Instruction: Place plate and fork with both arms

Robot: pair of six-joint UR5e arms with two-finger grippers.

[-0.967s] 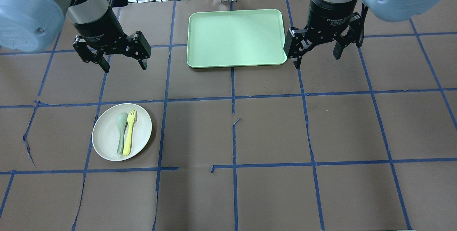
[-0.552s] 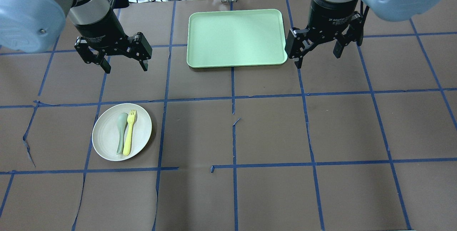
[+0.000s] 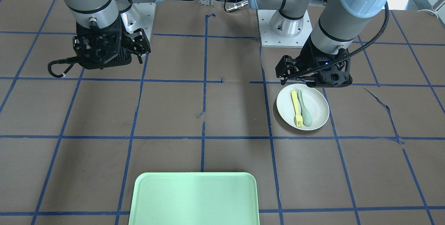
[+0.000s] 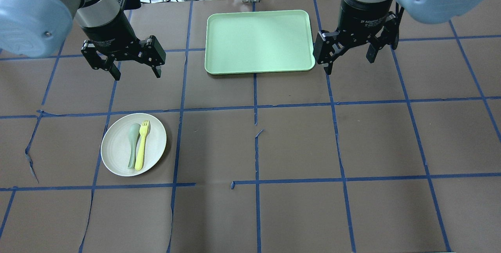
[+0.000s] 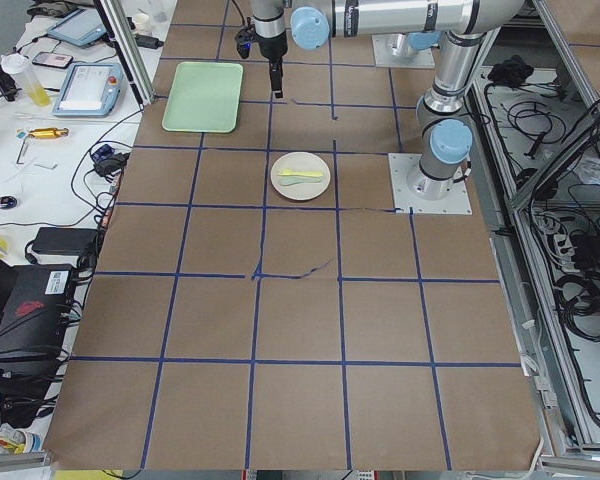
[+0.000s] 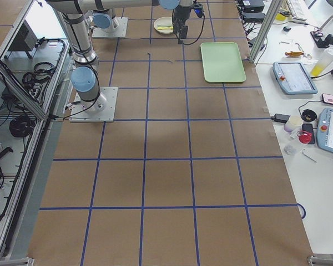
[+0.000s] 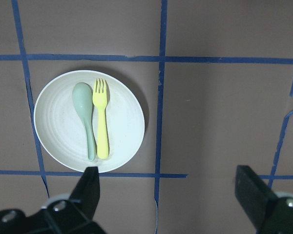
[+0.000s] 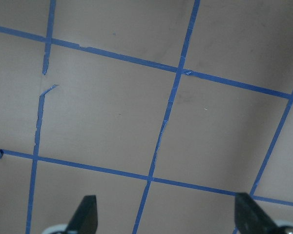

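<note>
So here's what we've got: the round off-white shallow plate (image 4: 116, 149) sits flat on the brown paper-covered worktop (image 4: 297, 143) with its blue tape grid, over on the robot's left side. The slim yellow plastic fork (image 4: 142, 146) lies on the plate right next to a pale grey-green spoon (image 4: 132, 146). Both point away from the robot, and the fork is on the side nearer the middle of the worktop. The rectangular mint-green tray (image 4: 258, 42) lies at the far middle, well apart from the plate.

The left black claw (image 4: 137, 74) hangs in the air with its fingers spread wide, gripping nothing, and its wrist view shows us the whole plate beyond the fingertips. The right black claw (image 4: 348, 65) hangs over the robot's right side, fingers also wide apart and holding nothing. All we see from its wrist camera is taped worktop.
</note>
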